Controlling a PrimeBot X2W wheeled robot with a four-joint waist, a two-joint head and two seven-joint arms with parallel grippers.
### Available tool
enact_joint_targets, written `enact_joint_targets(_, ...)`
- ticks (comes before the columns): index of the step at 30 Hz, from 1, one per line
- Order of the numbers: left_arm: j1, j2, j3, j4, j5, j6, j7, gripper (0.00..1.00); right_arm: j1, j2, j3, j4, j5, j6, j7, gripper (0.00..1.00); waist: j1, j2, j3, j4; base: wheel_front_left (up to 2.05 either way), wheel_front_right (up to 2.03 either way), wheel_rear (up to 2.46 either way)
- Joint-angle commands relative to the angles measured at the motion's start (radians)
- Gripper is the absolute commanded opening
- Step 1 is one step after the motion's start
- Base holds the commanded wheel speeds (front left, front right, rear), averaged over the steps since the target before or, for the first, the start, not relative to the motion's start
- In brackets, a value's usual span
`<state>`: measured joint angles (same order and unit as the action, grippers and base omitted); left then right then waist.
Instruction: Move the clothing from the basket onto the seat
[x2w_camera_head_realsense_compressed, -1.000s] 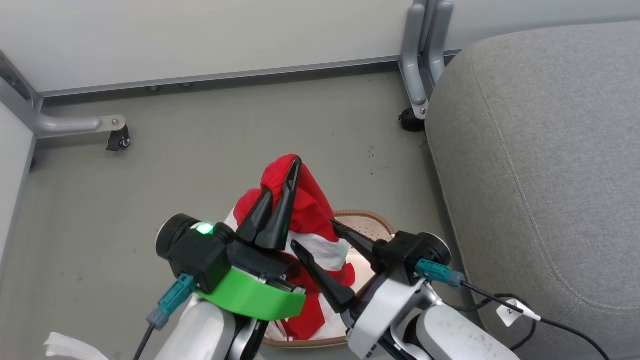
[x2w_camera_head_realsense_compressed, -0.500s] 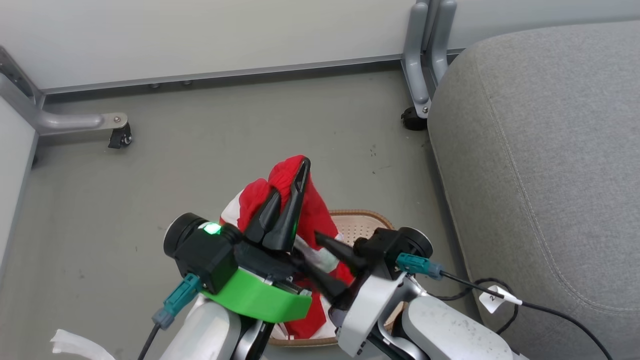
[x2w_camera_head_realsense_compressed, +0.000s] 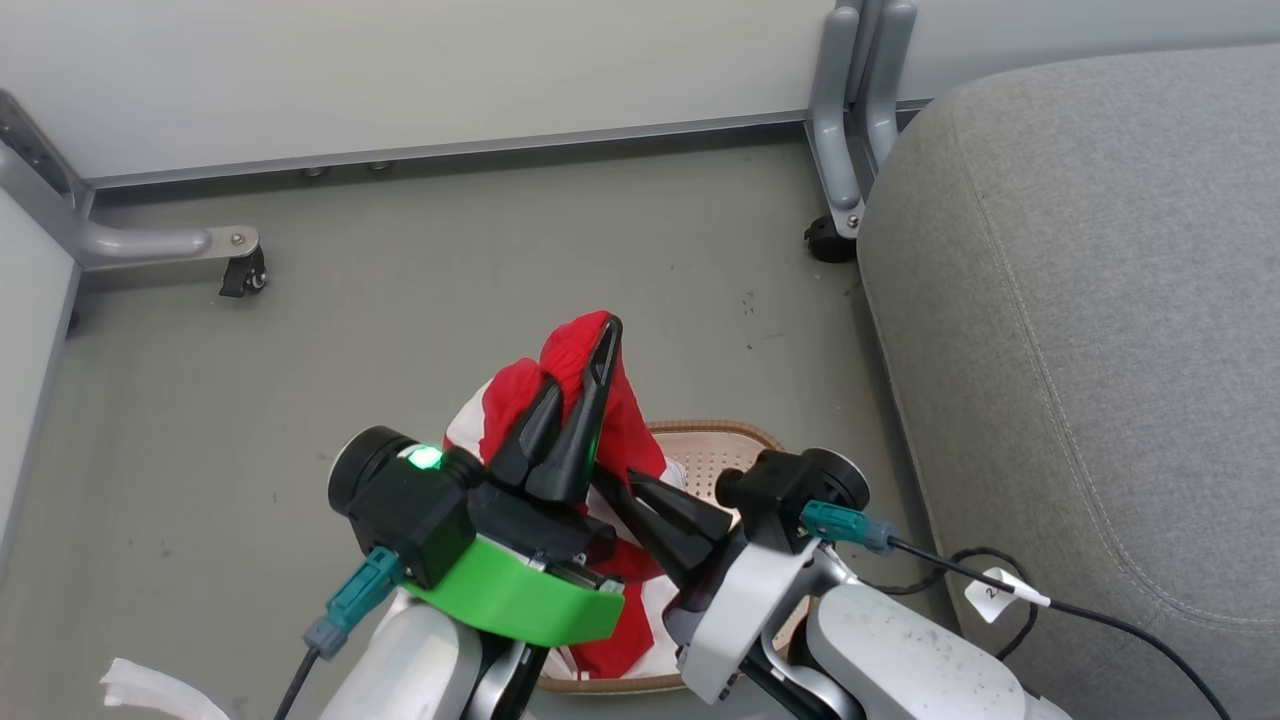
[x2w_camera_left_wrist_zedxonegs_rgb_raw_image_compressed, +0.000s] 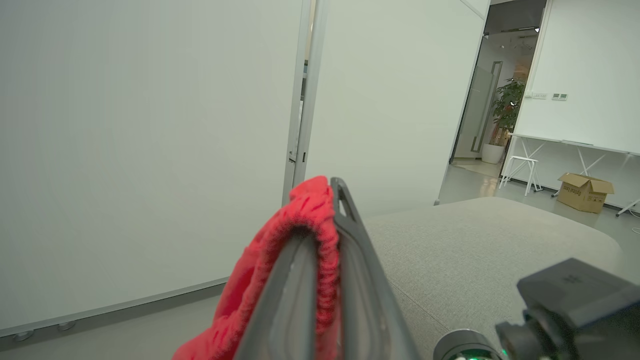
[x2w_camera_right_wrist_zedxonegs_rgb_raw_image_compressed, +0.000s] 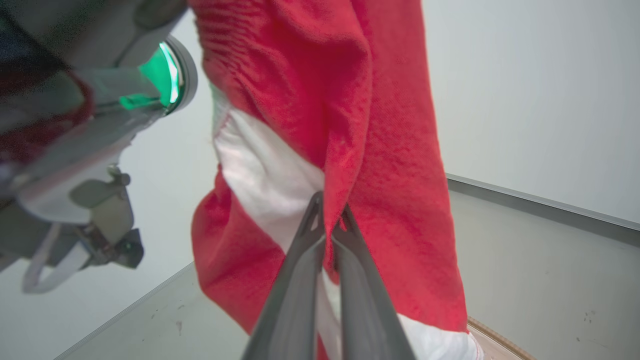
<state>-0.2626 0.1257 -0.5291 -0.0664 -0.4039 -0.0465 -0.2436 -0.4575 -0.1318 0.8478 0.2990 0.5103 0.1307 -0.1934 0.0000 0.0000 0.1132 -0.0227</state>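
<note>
Clothing (x2w_camera_head_realsense_compressed: 632, 440) hangs over the basket (x2w_camera_head_realsense_compressed: 722, 436), left gripper (x2w_camera_head_realsense_compressed: 578, 360) jaws clamped on its top, right gripper (x2w_camera_head_realsense_compressed: 620, 482) jaws pinching its side; nothing on the seat (x2w_camera_head_realsense_compressed: 1100, 300) yet.

Soft, even, bright light filled every view, leaving only faint shadows on the floor (x2w_camera_head_realsense_compressed: 400, 300). The head view was sharp. Both wrist views blurred the near fingers (x2w_camera_left_wrist_zedxonegs_rgb_raw_image_compressed: 360, 290) at bottom centre; the right wrist view's upper left was smeared, with glare from a green light (x2w_camera_right_wrist_zedxonegs_rgb_raw_image_compressed: 165, 70).

surface: grey floor (x2w_camera_head_realsense_compressed: 500, 250) | on it: basket (x2w_camera_head_realsense_compressed: 715, 431) (brown rim), seat (x2w_camera_head_realsense_compressed: 1080, 300), castered frame leg (x2w_camera_head_realsense_compressed: 150, 243)
</note>
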Motion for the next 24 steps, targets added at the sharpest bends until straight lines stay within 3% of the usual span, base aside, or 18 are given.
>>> enact_joint_targets(1,-0.014,0.007,-0.002,-0.004,-0.003,0.005,-0.001,0.0,-0.015,-0.001,-0.003,0.001,0.004,0.0,-0.01,0.0,0.0,0.0,0.0,0.0,0.0,0.0,0.0)
enact_joint_targets(4,-0.014,0.009,-0.001,-0.001,-0.001,0.01,0.001,0.0,-0.018,-0.003,-0.011,-0.002,-0.003,0.0,-0.024,0.0,0.0,0.0,0.0,0.002,0.0,0.0,0.0)
enact_joint_targets(5,-0.013,0.009,0.001,0.0,0.001,0.013,0.003,0.29,-0.018,-0.004,-0.018,-0.001,-0.006,0.0,-0.029,0.0,0.0,0.0,0.0,0.003,0.0,0.0,0.0)
enact_joint_targets(6,-0.012,0.007,0.004,-0.001,0.004,0.02,0.0,1.0,-0.018,-0.004,-0.025,-0.003,-0.009,0.0,-0.035,0.0,0.0,0.0,0.0,0.003,0.0,0.0,0.0)
enact_joint_targets(16,0.031,0.047,0.004,0.021,0.034,0.057,0.024,1.0,0.005,0.007,-0.15,-0.024,-0.061,0.0,-0.067,0.0,0.0,0.0,-0.01,0.009,0.0,0.0,0.0)
enact_joint_targets(24,0.083,0.096,-0.055,0.059,0.058,0.038,0.099,1.0,0.026,0.007,-0.223,-0.021,-0.075,0.0,-0.073,0.0,0.0,0.0,-0.02,0.013,0.0,0.0,0.0)
